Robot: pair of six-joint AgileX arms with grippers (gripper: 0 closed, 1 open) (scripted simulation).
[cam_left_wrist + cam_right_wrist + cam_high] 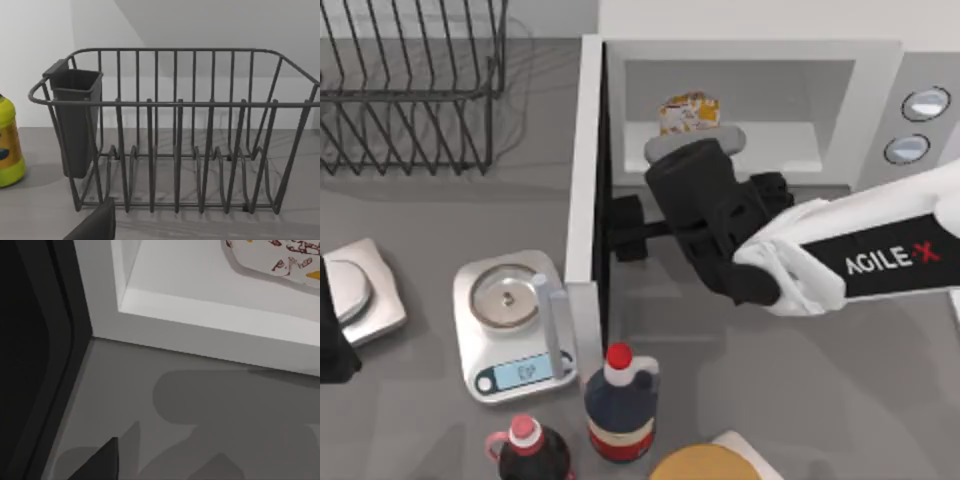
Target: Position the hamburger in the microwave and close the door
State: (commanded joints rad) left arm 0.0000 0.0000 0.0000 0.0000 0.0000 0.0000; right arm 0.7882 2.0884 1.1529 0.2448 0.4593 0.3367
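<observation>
Your right arm's claw reaches into the microwave; grip state unclear. Hamburger is inside, and the door remains open for closing.

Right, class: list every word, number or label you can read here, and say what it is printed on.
"AGILE·X": on the right arm, reaching toward the microwave.
Scale display: characters too blurred to read.
Hamburger wrapper: red marks, unreadable.
Yellow bottle label and dark bottle label: unreadable.
</observation>
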